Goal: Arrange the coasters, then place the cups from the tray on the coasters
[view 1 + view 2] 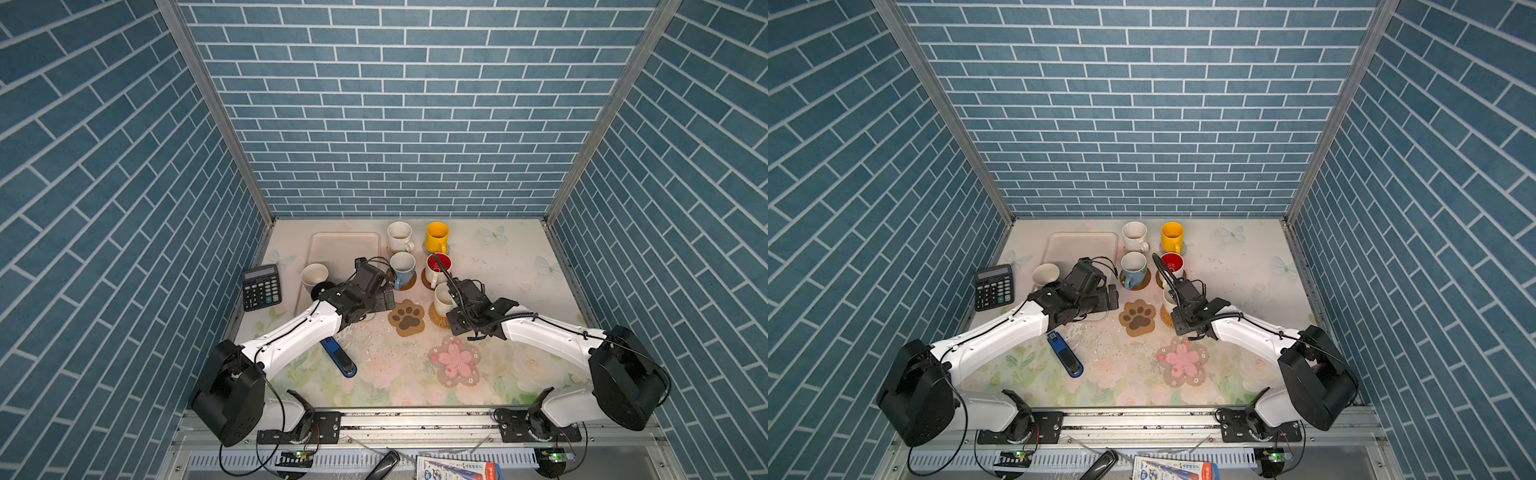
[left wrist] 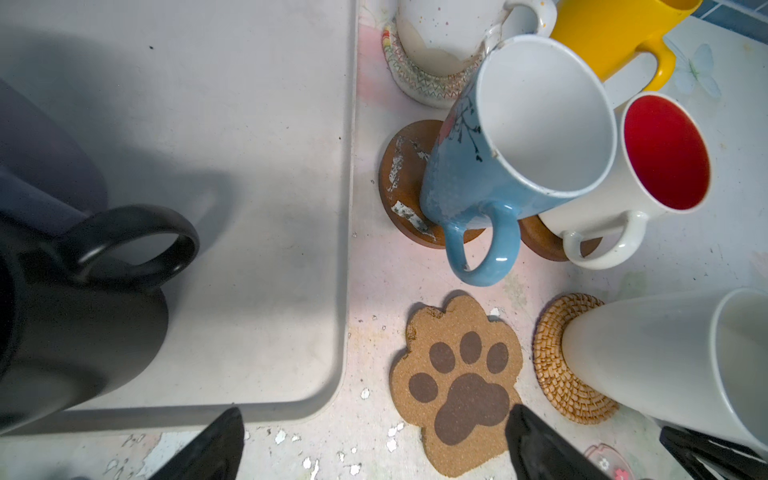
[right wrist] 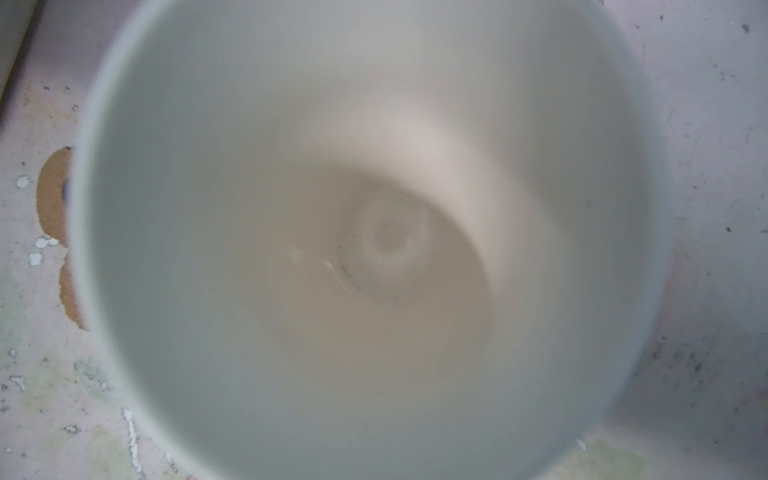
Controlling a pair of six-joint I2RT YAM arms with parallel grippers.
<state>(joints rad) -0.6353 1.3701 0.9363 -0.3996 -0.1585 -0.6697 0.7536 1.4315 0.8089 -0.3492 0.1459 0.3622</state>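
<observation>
Cream mug (image 2: 648, 357) upright on rattan coaster (image 2: 555, 374), mouth up; left claw (image 2: 374, 451) spread (right claw (image 1: 457, 308): cannot tell).

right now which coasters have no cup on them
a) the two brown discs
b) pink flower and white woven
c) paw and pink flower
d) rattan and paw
c: the paw coaster and the pink flower coaster both lie bare on the table, with nothing standing on either.
</observation>
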